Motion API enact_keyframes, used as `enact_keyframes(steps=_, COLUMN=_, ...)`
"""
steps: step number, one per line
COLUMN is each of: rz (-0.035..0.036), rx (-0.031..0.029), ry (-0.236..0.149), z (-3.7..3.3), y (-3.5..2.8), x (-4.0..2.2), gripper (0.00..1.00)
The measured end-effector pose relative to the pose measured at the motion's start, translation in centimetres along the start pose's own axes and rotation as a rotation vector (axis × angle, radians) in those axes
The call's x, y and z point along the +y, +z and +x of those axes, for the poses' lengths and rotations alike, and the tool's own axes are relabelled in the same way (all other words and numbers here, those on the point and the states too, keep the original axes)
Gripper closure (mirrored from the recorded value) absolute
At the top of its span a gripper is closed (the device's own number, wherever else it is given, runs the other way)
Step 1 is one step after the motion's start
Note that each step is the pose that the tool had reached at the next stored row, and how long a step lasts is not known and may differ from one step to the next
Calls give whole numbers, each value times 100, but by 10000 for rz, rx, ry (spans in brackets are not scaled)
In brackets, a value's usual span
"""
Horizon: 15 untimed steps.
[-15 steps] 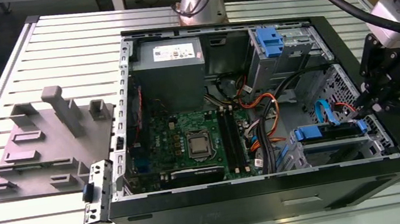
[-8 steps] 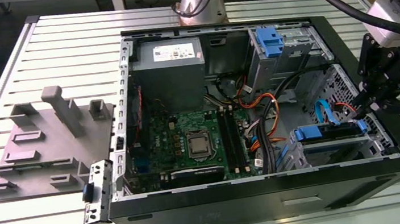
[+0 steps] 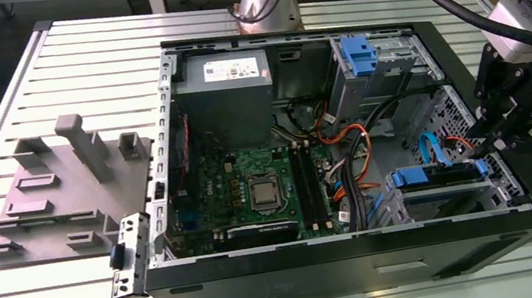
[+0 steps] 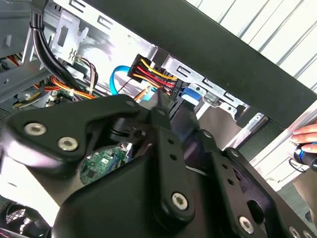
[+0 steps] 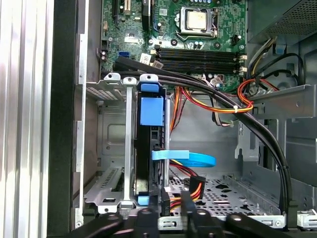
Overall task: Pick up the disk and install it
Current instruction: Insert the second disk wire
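Beside the case's drive cage, the gripper (image 3: 497, 142) meets the seated disk (image 5: 151, 148); finger state unclear.

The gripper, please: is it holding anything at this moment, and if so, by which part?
It cannot be told: the gripper sits at the disk standing in its bay, but the fingertips are hidden.

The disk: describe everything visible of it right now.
The disk stands on edge inside the metal drive cage at a corner of the open computer case, dark-bodied with blue plastic rails and a blue tab at its end. In the exterior view its blue rail lies along the cage top. A blue flat cable and a yellow, red and black wire bundle run to its end, near the gripper; the connection itself is hidden.
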<state>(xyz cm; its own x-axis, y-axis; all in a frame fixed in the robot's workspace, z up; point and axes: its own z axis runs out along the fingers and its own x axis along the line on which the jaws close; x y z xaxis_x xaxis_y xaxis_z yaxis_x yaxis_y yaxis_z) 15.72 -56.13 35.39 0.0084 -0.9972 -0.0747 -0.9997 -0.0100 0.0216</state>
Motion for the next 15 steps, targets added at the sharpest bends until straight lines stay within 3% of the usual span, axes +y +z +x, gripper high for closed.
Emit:
enact_keyframes(steps=1, rz=0, rx=0, ry=0, z=-1, y=0, x=0, gripper=70)
enact_keyframes(steps=3, rz=0, rx=-1, ry=0, z=-1, y=1, x=0, gripper=58)
enact_keyframes(steps=6, rz=0, rx=0, ry=0, z=-3, y=1, x=0, gripper=52)
enact_keyframes(steps=7, rz=0, rx=0, ry=0, z=-3, y=2, x=0, gripper=46)
enact_keyframes(steps=15, rz=0, rx=0, ry=0, z=-9, y=5, x=0, gripper=46)
